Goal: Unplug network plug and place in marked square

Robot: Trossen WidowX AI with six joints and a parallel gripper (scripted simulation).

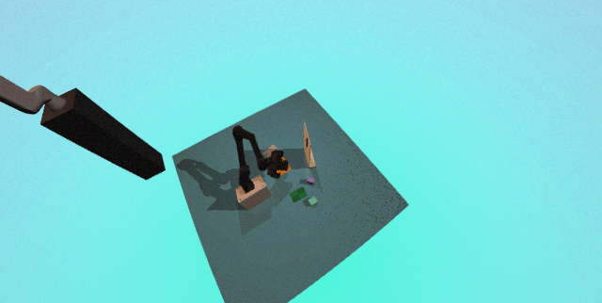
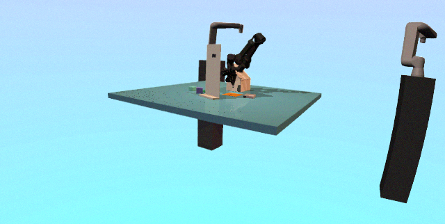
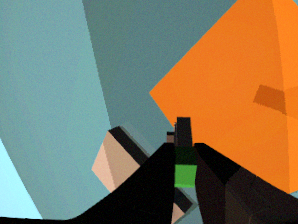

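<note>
My gripper [image 2: 233, 85] [image 3: 183, 152] points down above the table and is shut on the network plug. The plug [image 3: 185, 176] shows as a dark and green piece between the fingers in the wrist view. The plug is too small to make out in the top and exterior views. The flat orange square [image 1: 288, 168] [image 2: 232, 94] [image 3: 215, 85] lies on the table below the gripper, partly hidden by the arm in the top view. The upright panel [image 1: 308, 153] [image 2: 213, 76] stands beside it, with a dark opening high up. A gap shows between gripper and orange square in the exterior view.
A pinkish block with a black edge [image 1: 271, 150] [image 2: 250, 96] [image 3: 117, 162] lies close beside the orange square. A purple block [image 1: 310, 181] [image 2: 199, 90], a dark green flat piece [image 1: 298, 194] and a pale green block [image 1: 313, 201] [image 2: 192, 88] lie on the square's other side.
</note>
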